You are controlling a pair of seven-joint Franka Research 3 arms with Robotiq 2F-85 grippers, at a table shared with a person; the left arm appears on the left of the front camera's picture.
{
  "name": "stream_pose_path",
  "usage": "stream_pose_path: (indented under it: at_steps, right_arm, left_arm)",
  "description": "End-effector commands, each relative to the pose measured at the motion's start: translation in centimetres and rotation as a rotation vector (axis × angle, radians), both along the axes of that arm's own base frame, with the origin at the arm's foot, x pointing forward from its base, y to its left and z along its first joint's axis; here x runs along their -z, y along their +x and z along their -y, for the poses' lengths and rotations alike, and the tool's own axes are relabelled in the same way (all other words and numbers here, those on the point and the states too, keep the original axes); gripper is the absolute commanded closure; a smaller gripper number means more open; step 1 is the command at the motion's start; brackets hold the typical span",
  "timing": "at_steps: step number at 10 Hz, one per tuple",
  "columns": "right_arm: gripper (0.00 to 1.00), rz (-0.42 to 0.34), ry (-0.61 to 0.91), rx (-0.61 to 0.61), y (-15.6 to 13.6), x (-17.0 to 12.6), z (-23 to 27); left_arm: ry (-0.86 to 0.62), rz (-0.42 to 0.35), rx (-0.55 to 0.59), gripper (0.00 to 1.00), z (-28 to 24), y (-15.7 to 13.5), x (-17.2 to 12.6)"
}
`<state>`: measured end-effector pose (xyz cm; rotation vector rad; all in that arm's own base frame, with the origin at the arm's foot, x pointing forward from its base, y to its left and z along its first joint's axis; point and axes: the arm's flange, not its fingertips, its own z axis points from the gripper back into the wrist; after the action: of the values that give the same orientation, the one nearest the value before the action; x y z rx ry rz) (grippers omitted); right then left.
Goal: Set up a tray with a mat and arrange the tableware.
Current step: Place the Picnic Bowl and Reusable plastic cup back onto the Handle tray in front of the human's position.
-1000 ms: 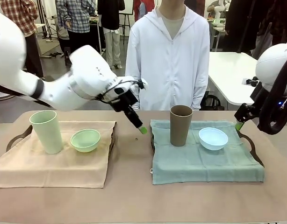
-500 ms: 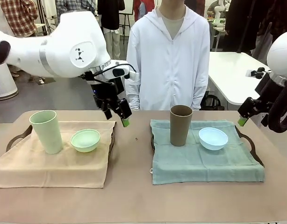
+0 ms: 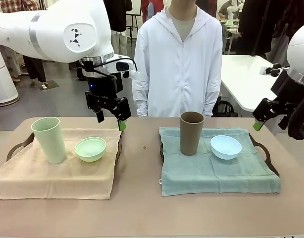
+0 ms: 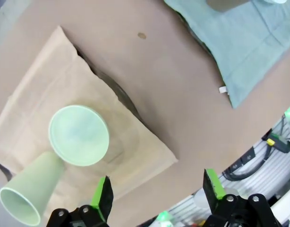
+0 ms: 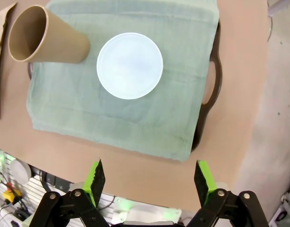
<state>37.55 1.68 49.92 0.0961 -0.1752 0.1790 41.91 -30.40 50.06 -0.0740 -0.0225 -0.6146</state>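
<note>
Both grippers point(image 4: 157, 189) point(image 5: 149, 177) wide, empty.

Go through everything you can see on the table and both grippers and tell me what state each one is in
Mint green plastic tumbler: upright, on beige mat.
Mint green round bowl: right way up, empty, on beige mat.
Brown plastic tumbler: upright, on teal mat.
Pale blue round bowl: right way up, empty, on teal mat.
Left gripper: jaws open, holding nothing.
Right gripper: jaws open, holding nothing.
</note>
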Motion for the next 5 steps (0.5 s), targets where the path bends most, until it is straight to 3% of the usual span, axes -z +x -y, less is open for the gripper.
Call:
stream_pose_path:
  at_steps: [1, 5]
  right_arm:
    - [0.03, 0.005, 0.012, 0.0, 0.25, 0.2, 0.09]
    - [0.03, 0.005, 0.012, 0.0, 0.25, 0.2, 0.09]
  left_arm:
    - [-0.008, -0.009, 0.01, 0.0, 0.26, -0.05, 0.33]
    - [-0.008, -0.009, 0.01, 0.0, 0.26, -0.05, 0.33]
